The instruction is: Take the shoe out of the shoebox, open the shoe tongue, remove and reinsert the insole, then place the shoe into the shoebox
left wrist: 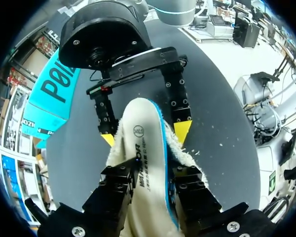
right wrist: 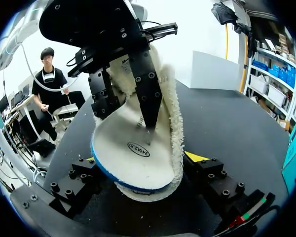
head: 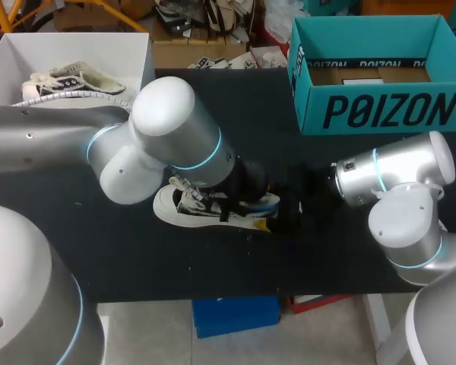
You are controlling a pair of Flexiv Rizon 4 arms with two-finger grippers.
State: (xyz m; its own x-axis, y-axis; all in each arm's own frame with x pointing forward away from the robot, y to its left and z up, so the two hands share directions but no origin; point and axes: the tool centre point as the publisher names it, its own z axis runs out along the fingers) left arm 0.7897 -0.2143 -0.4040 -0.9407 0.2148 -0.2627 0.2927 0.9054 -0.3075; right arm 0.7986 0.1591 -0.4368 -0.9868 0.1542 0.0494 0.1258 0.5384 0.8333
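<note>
Insole [left wrist: 143, 163] nearest, pinched in left gripper [left wrist: 149, 183], rising out of fleece-lined shoe [right wrist: 176, 118]; right gripper [right wrist: 142, 158] clamps shoe's sides; shoe on black counter [head: 137, 251].

The black table [head: 137, 258] bears a white shoe [head: 171, 207] at its middle, a teal shoebox [head: 380, 110] far right

A black table [head: 175, 258] — matte, dotted with small pale specks.

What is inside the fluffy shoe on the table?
A white insole with a blue edge, sticking partly out of the shoe. How deep it reaches is hidden by the fluffy lining.
</note>
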